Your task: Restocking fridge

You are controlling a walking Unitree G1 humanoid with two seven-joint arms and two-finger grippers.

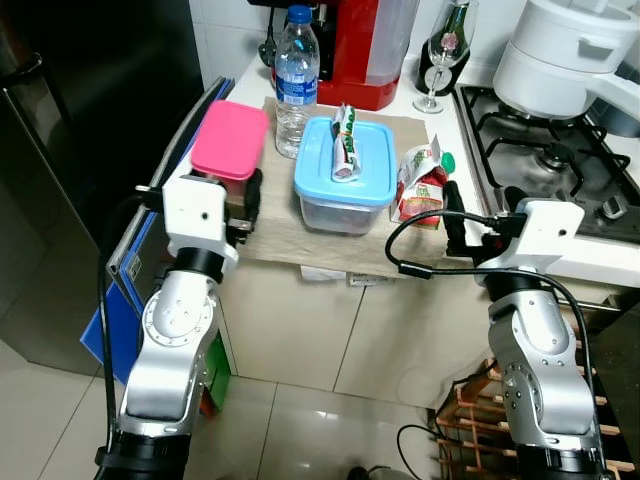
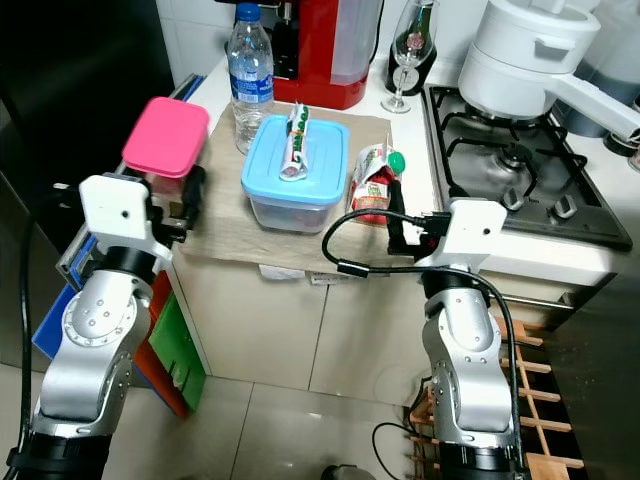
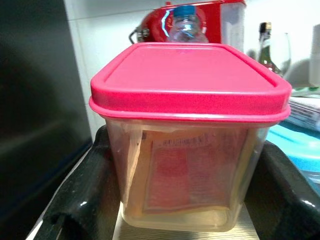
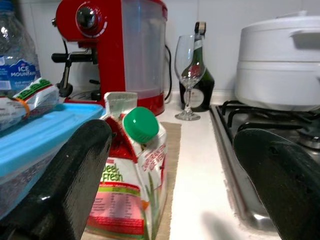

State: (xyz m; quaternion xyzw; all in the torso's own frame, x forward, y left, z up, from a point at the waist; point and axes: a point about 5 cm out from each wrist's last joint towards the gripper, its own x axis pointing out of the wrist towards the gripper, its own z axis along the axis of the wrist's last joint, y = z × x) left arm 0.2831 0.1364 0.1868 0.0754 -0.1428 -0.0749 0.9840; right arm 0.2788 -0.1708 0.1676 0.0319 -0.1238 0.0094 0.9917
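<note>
A pink-lidded clear container [image 1: 230,140] is held up over the counter's left corner. My left gripper [image 1: 228,195] is closed on it, one black finger [image 3: 85,200] against each side wall. To the right sit a blue-lidded container [image 1: 345,170] with a rolled packet [image 1: 345,145] on its lid, and a red pouch with a green cap [image 4: 131,185]. My right gripper [image 4: 175,150] is open at the counter's front edge, with the pouch close ahead of it. A water bottle [image 1: 296,80] stands behind.
A dark fridge [image 1: 70,150] stands to the left. At the back of the counter are a red coffee machine [image 1: 365,50], a wine glass [image 1: 435,70] and a dark bottle. A gas hob [image 1: 545,160] with a white pot [image 1: 565,50] is on the right. A wooden rack [image 1: 470,410] sits on the floor.
</note>
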